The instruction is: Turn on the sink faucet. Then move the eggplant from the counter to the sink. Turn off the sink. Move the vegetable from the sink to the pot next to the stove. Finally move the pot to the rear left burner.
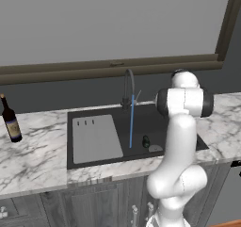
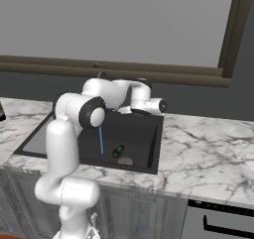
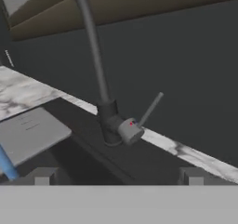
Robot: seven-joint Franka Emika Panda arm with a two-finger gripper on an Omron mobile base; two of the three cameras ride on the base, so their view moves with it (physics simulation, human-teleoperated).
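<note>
From the left base view, water [image 1: 131,125] is seen running from the faucet [image 1: 128,87] into the sink [image 1: 89,150], where the eggplant [image 1: 146,141] lies.

From the right, the eggplant [image 2: 118,151] looks smooth, likely slippery; a mid-body grasp is advised.

In the hand view, the gripper [image 3: 118,174] is spread wide, empty, near the lever [image 3: 149,109].

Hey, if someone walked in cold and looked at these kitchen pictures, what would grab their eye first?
Probably the thin blue stream of water falling from the curved faucet into the dark sink, with a small dark eggplant lying on the basin floor beside it. Next, the big white arm reaching over the sink, its open gripper facing the faucet's lever. A wine bottle stands on the marble counter far left.
</note>
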